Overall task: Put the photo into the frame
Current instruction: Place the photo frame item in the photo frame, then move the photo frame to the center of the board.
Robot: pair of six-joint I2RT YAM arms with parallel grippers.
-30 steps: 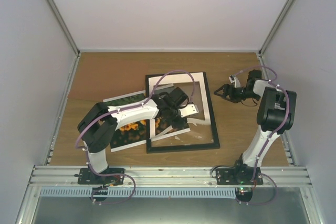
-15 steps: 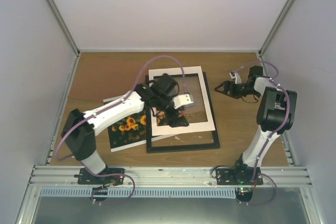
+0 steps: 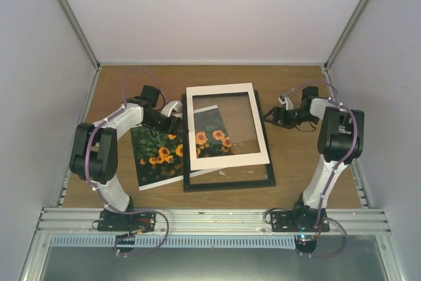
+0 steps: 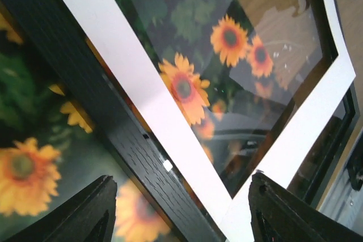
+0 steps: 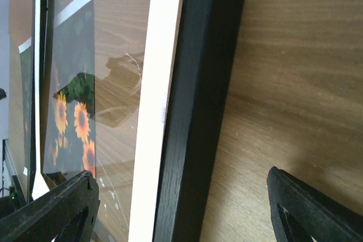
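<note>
The photo (image 3: pixel 158 156), orange sunflowers on dark green, lies flat left of centre, its right part slid under the frame (image 3: pixel 230 182). A white mat (image 3: pixel 261 129) lies askew on the frame. My left gripper (image 3: pixel 177 118) hovers open over the frame's left bar, holding nothing. In the left wrist view the black bar (image 4: pixel 85 100), mat strip (image 4: pixel 133 83) and photo (image 4: pixel 28 162) pass beneath the gripper (image 4: pixel 181 213). My right gripper (image 3: pixel 270 116) is open beside the frame's right bar (image 5: pixel 198 111); that bar and the mat (image 5: pixel 154 100) lie between its spread fingertips (image 5: pixel 317 208).
A clear sheet (image 3: pixel 240 120) shows in the mat's window, with the photo (image 5: pixel 74 117) visible through it. Bare wooden table (image 5: pixel 295 83) lies to the right of the frame. White walls with metal posts (image 3: pixel 72 21) enclose the table on three sides.
My left gripper opened and let go of the white mat, which now lies on the frame. The left arm pulled back to the left. The right gripper edged toward the frame's right bar.
</note>
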